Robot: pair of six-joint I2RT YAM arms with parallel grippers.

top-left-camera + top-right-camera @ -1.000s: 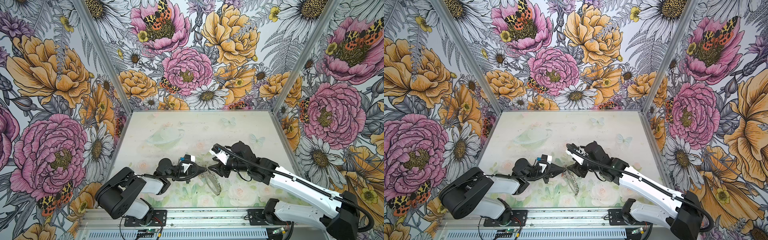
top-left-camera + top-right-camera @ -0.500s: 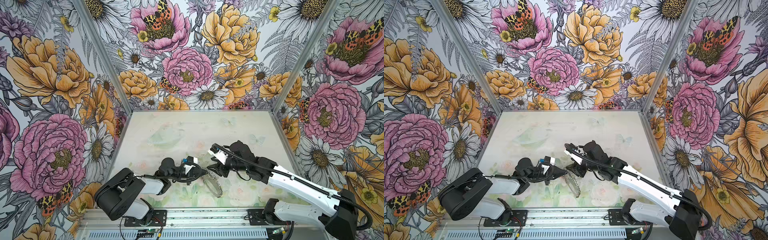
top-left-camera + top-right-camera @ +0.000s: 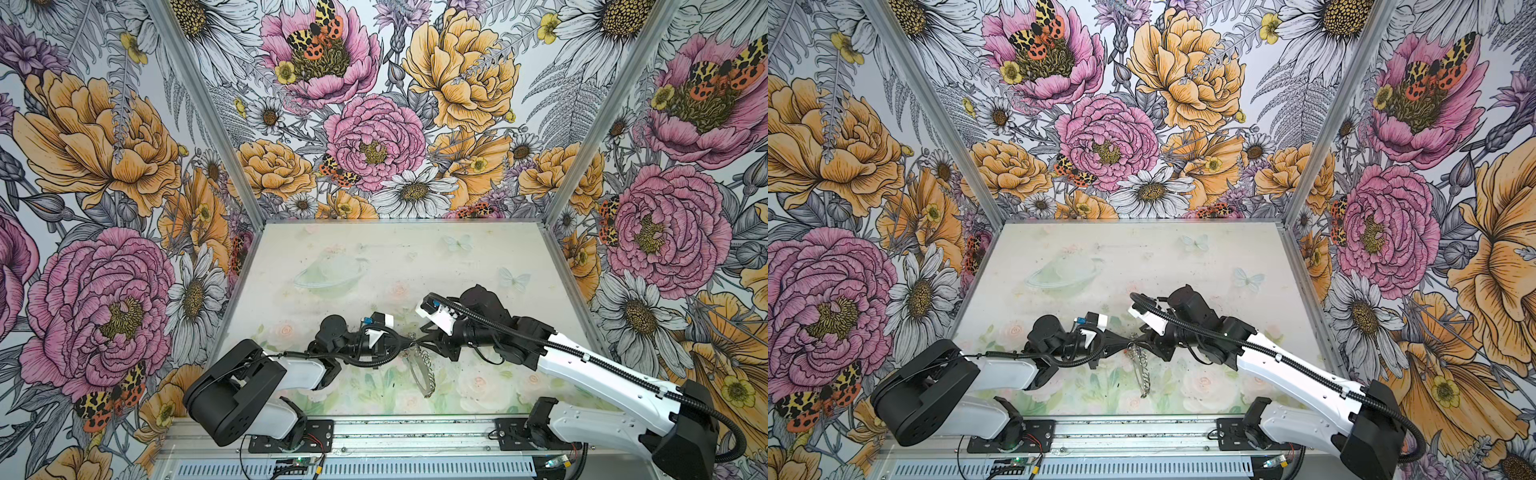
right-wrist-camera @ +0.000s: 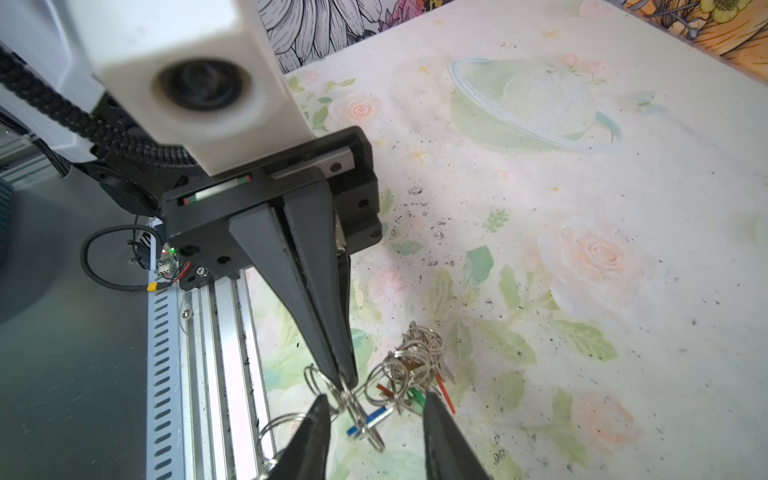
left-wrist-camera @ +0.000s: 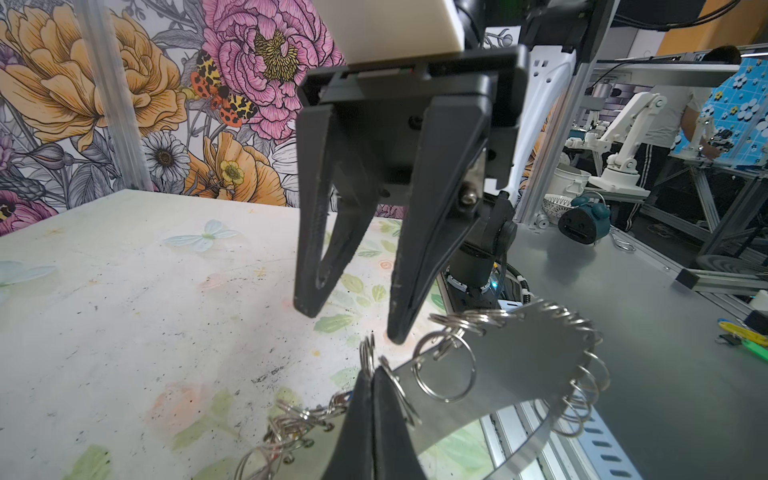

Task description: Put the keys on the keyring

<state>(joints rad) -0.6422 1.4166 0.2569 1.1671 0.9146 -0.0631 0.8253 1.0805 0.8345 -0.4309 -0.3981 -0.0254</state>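
No legible text, label, brand, number or sign in any view.
On keys (image 4: 374, 417), lower centre of right wrist frame: coloured tags seen edge-on, any print too small to tell.
On keyring (image 5: 519, 365), lower right of left wrist frame: plain grey metal, no readable stamp.
On circuit board (image 3: 296, 461), bottom edge of a top view: markings too small to read.

Enclosure: 3 walls (image 3: 374, 124) w/ floral + moth print, alu corner posts (image 3: 203, 104). Tabletop (image 3: 374, 257) pale pastel print, black specks. Alu rail (image 3: 415, 434) at front. Grey bench (image 5: 665, 395) beyond, lab bkgd.
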